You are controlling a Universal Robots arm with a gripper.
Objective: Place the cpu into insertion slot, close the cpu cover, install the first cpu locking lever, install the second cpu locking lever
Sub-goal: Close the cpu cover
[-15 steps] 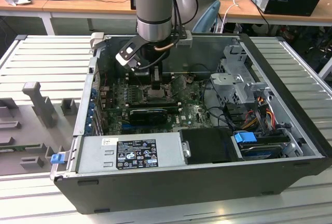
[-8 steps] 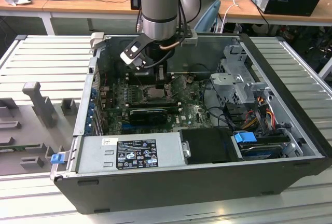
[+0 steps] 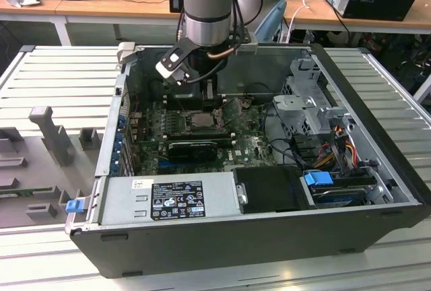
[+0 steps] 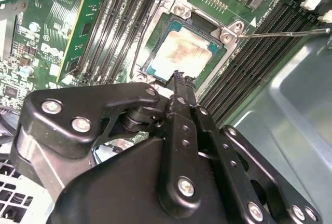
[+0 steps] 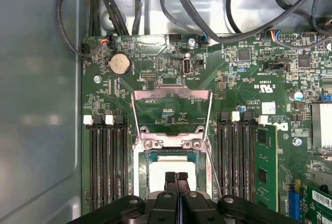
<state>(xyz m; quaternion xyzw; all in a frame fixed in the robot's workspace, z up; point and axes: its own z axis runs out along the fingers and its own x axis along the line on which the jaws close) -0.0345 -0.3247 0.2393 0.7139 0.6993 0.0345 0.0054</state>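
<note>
The gripper (image 5: 176,178) is closed narrow with nothing held, poised just over the cpu (image 4: 182,53), which lies flat in the insertion slot (image 5: 139,168); whether it touches the chip's face cannot be told. The cpu cover (image 5: 171,93), a thin grey frame with a square window, lies folded back, so closing it looks like the step in hand. A light, even push on the frame, clear of the chip's dull, smeared metal, would suit. A slim wire lever (image 4: 280,33) juts beside the silvery rim on the green circuit board (image 5: 155,60).
</note>
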